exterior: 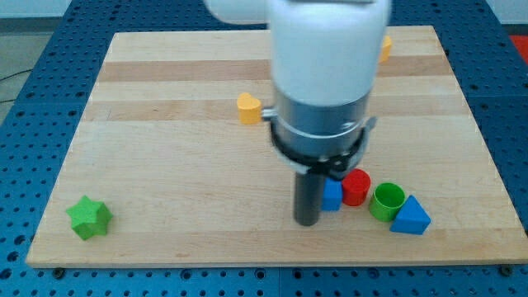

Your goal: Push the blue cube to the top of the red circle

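Near the bottom edge of the wooden board (165, 91), right of its middle, the arm (328, 74) stands with its dark rod pointing down. The rod's tip (307, 221) rests on the wood just beside the blue cube (332, 196), on the cube's left in the view and seemingly touching it; the rod hides part of the cube's left face. There is no claw on this arm, only the plain rod, so nothing is held or released.

The blue cube sits immediately left of the red cylinder (356, 187), the task's red circle, and the two appear to touch. To the right of the red cylinder is a green cylinder (387, 200), hollow on top, close beside it. A blue triangular block (411, 217) lies against the green cylinder's lower right side.

A yellow heart-shaped block (248, 107) lies above the board's middle, just left of the arm's body. Another yellow block (384, 47) peeks out behind the arm near the top right corner; its shape cannot be made out. A green star (89, 217) lies alone near the bottom left corner.
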You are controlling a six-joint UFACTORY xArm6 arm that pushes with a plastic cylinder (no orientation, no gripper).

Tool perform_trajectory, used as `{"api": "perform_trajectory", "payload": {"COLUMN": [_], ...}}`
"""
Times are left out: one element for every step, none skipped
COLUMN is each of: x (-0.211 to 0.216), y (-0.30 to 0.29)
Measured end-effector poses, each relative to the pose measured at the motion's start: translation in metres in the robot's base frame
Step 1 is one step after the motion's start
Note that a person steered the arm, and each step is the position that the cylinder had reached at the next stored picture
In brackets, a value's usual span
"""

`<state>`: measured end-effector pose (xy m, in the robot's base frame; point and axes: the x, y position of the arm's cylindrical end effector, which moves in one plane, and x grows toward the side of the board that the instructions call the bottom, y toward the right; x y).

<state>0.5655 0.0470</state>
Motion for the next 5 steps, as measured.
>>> {"api": "perform_trajectory", "payload": {"x": [-0.028, -0.035, -0.043, -0.066, -0.074], "y": [0.018, 0.023, -0.021, -0.025, 0.005]}}
